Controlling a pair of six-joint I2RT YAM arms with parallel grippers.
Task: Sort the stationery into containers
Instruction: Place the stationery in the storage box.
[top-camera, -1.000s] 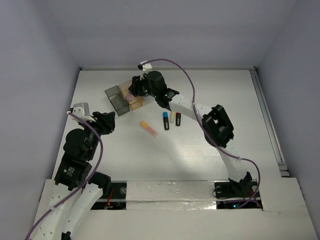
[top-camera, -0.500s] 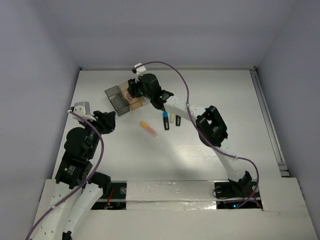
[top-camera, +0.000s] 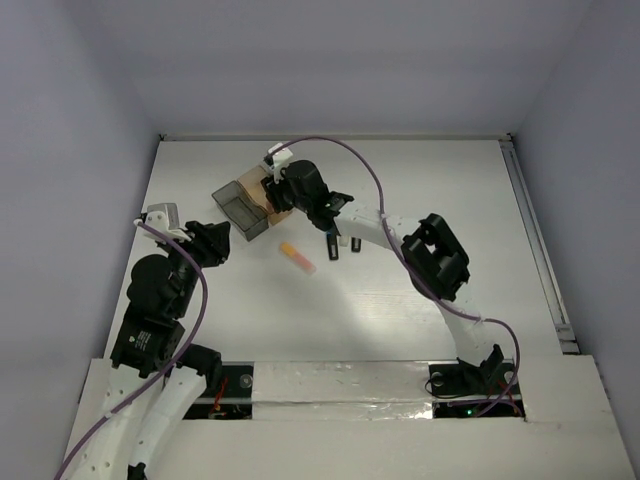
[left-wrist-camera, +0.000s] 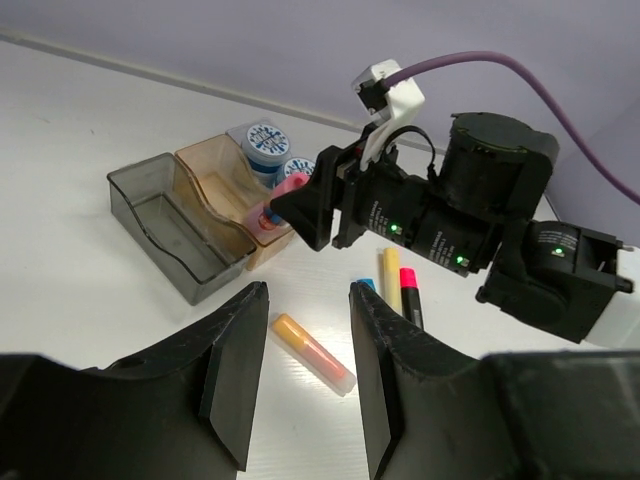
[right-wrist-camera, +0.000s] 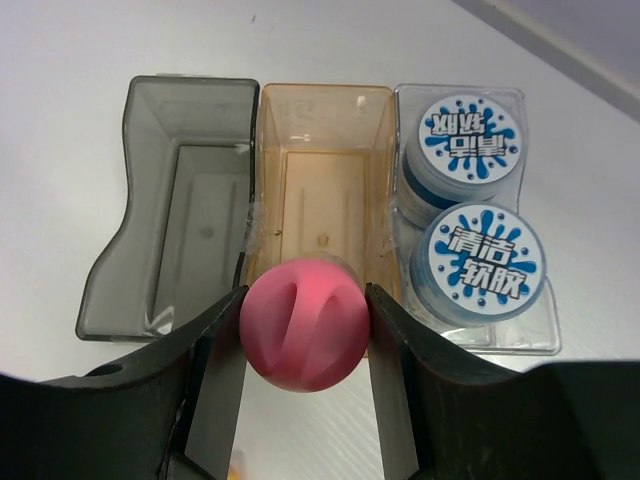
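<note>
Three joined bins stand at the back left: smoky grey, tan and clear. The clear bin holds two blue-white jars of cleaning gel. My right gripper is shut on the pink bottle-shaped piece and holds it above the tan bin's near edge; it also shows in the left wrist view. The orange highlighter lies on the table in front of my open, empty left gripper. The yellow and red-black highlighters lie beside it. The blue-black one is partly hidden.
The right arm reaches across the table over the highlighters toward the bins. My left gripper hovers left of the orange highlighter. A raised wall borders the table at the back and sides.
My right gripper has shifted a little to the right and nearer over the bins with the pink piece in it. The bin row looks slightly shifted. The left arm has barely moved.
</note>
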